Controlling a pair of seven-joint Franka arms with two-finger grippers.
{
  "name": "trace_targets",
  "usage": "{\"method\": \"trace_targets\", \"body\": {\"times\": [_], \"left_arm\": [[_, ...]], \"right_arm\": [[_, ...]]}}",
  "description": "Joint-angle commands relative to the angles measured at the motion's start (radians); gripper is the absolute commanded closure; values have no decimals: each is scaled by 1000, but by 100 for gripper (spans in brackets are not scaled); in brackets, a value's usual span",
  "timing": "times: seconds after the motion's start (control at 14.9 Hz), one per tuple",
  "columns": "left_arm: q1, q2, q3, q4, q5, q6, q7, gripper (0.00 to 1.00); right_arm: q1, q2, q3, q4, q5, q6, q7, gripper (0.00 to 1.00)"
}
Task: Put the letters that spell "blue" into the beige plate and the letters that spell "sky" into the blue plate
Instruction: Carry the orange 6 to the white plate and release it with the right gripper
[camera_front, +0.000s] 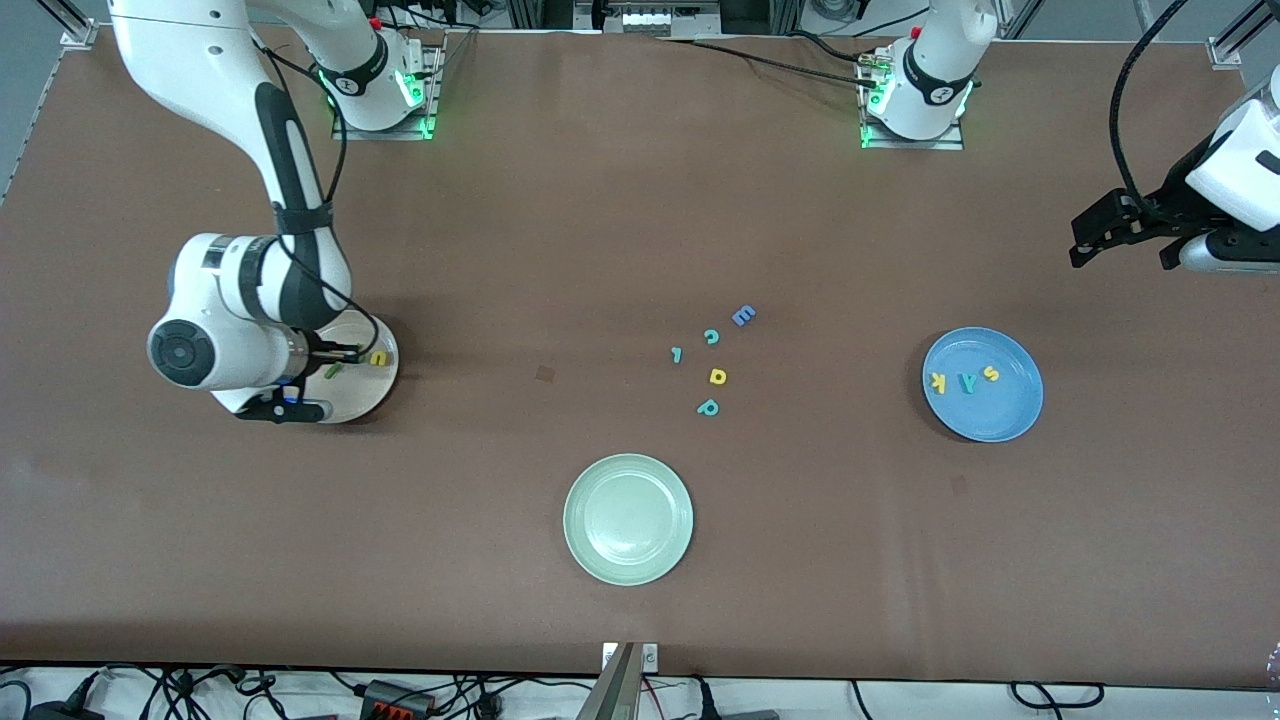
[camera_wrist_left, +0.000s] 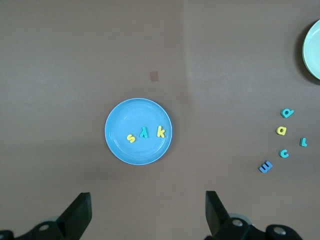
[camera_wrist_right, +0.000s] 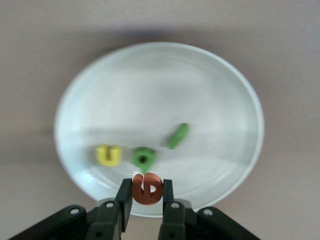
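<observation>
We are carrying the orange e, pinched in the right gripper, over the beige plate near the table's right-arm end, ready to release beside u, b and l, while the spread left gripper is waiting above the filled blue plate.
</observation>
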Motion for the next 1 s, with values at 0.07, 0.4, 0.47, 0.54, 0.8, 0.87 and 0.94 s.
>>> {"method": "trace_targets", "body": {"times": [0.07,0.4,0.47,0.54,0.8,0.87,0.94], "left_arm": [[-3,12,3,32,-22,-33,19,0],[-2,12,3,32,-24,-40,17,0],[-2,12,3,32,-24,-40,17,0],[-2,12,3,32,-24,-41,17,0],[-2,12,3,32,-24,-41,17,0],[-2,12,3,32,-24,-41,17,0],[-2,12,3,32,-24,-41,17,0]], "right_arm": [[-56,17,-1,-22,4,46,-140,81],[-65,14,-4,-1,8,45,-140,0],[-65,-3,-4,13,11,32,-140,0],[-62,-12,-4,34,11,12,-140,0],[-65,-29,-27,212,14,-179,-117,0],[-63,-29,-38,255,14,-195,-115,0],[-60,-29,-46,298,19,-199,-108,0]]}}
